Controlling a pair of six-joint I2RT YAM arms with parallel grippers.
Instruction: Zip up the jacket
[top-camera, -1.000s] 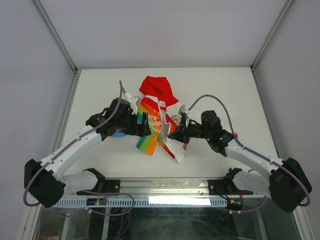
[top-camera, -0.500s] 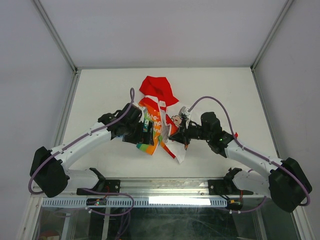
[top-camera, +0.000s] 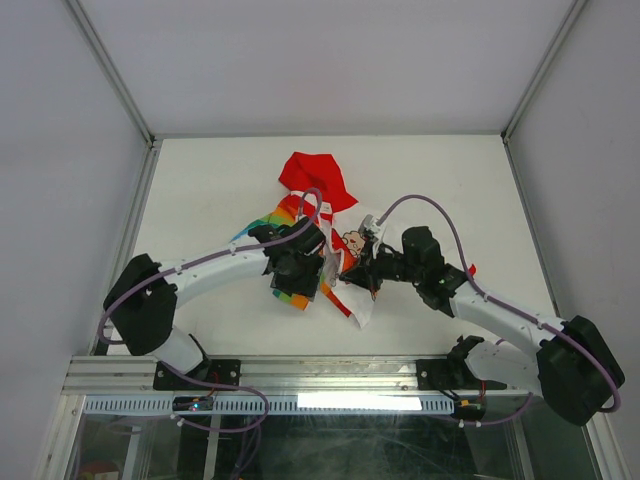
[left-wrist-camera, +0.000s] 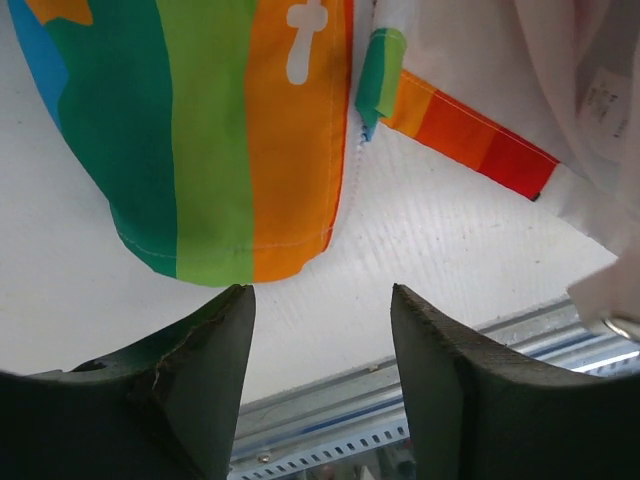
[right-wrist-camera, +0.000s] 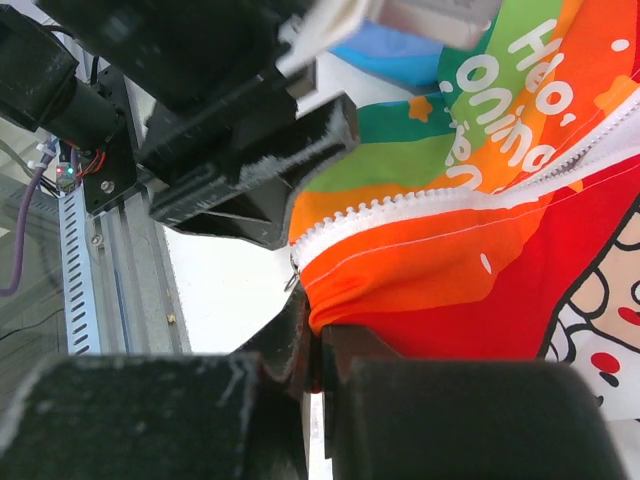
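1. Reaching in from the 8 o'clock corner of the table (top-camera: 200, 180), the left arm (top-camera: 215, 270) lay low over the white surface, and its wrist ended at the 7 o'clock edge of the garment.
2. The left gripper (top-camera: 298, 278) sat over the lower end of the rainbow-striped panel. In the left wrist view its 2 dark fingers (left-wrist-camera: 205, 370) stood spread wide. Between them showed only bare table and the metal rail (left-wrist-camera: 400, 410) at the near edge. The rainbow hem lay just beyond the fingertips at 12 o'clock, and I could not tell whether it touched them.
3. The jacket (top-camera: 315, 180) lay crumpled near the middle of the table, with the red hood at 12 o'clock and the rainbow panel at 7 o'clock. The white part with the cartoon print was at 3 o'clock, and a white flap trailed toward 5 o'clock. At the hem its 2 front edges lay apart, with the zipper teeth running along the orange stripe.
4. The right gripper (top-camera: 352, 272) met the jacket at its 4 o'clock side. In the right wrist view its jaws were pressed together on the orange-red lower edge, right by the bottom end of the white zipper teeth. The other gripper's black body sat near it at 10 o'clock.
5. The right arm (top-camera: 500, 310) stretched back toward the 4 o'clock corner, with a purple cable (top-camera: 440, 215) looping above it.
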